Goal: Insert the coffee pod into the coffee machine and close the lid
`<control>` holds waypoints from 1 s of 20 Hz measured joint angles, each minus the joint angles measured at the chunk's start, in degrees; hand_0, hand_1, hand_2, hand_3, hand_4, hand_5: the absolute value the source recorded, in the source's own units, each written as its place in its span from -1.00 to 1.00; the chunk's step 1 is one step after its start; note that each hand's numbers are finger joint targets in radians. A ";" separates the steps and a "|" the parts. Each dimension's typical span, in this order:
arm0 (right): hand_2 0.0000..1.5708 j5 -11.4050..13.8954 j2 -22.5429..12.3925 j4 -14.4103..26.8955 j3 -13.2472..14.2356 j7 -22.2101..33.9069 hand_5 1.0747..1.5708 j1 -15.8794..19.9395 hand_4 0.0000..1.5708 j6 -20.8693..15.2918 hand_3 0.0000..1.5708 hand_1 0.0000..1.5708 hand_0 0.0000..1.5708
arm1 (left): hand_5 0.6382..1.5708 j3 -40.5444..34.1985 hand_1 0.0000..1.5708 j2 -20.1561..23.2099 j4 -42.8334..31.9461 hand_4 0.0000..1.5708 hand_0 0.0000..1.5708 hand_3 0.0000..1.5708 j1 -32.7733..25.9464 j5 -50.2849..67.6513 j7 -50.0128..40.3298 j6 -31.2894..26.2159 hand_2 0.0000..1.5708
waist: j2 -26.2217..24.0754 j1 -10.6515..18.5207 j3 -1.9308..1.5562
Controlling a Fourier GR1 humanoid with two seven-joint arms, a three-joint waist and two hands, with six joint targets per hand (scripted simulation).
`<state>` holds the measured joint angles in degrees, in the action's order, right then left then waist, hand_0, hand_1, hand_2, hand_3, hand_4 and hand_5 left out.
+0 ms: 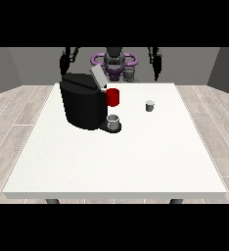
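Observation:
A black coffee machine [82, 104] stands on the white table [116, 162], left of centre towards the far side. Its grey lid [98, 76] is tilted up and open. A red part [113, 97] sticks out at the machine's front right. The small grey coffee pod [149, 105] stands upright on the table to the machine's right, with nothing touching it. The hand at the view's left [64, 64] hangs behind the machine by the table's far edge. The hand at the view's right [157, 68] hangs at the far edge, well behind the pod. Neither hand holds anything.
A grey cup [114, 121] sits on the machine's base under its spout. The robot's torso [114, 63] is behind the middle of the far edge. The table's near half is bare white surface.

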<state>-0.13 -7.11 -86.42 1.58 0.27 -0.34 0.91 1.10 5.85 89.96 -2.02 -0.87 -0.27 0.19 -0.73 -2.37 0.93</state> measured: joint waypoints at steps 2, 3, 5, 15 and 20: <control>-1.00 0.52 0.50 -0.16 -0.34 0.31 1.00 0.02 -0.84 -0.38 -1.00 -1.00 -1.00 | 1.00 -0.05 -1.00 -0.28 -0.68 -0.59 -1.00 -1.00 0.82 0.25 0.62 -0.51 -1.00 | -0.22 0.35 -0.36; -1.00 0.13 0.38 0.01 0.14 0.37 1.00 0.16 -0.84 -0.22 -1.00 -1.00 -1.00 | 1.00 -0.31 -1.00 0.12 -0.59 -0.59 -1.00 -1.00 0.58 0.69 1.83 -1.40 -1.00 | -0.42 0.87 -0.49; -1.00 -0.44 0.28 -0.13 0.26 0.62 1.00 0.26 -0.84 0.60 -1.00 -1.00 -1.00 | 1.00 -0.84 -1.00 0.50 -0.99 -0.59 -1.00 -1.00 0.98 1.31 4.16 -2.67 -1.00 | -0.61 1.13 -0.67; -1.00 -0.13 5.70 -2.57 0.17 -5.08 1.00 1.11 -0.78 -6.01 -1.00 -1.00 -1.00 | 1.00 -5.14 -1.00 8.21 -6.34 -1.00 -1.00 -1.00 7.98 -1.55 4.95 -5.71 -1.00 | 1.24 -2.03 -0.91; -1.00 0.39 6.45 -4.14 -1.55 -6.08 1.00 2.35 -0.79 -6.89 -1.00 -1.00 -1.00 | 1.00 -8.66 -1.00 11.90 -14.26 -1.00 -1.00 -1.00 14.71 -0.80 4.35 -8.17 -1.00 | 4.90 -4.66 -0.91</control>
<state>0.26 -0.66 -90.56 0.03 -5.81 2.01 -5.98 -7.56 17.75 75.70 12.69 -1.68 4.08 -7.98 4.17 -7.03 0.02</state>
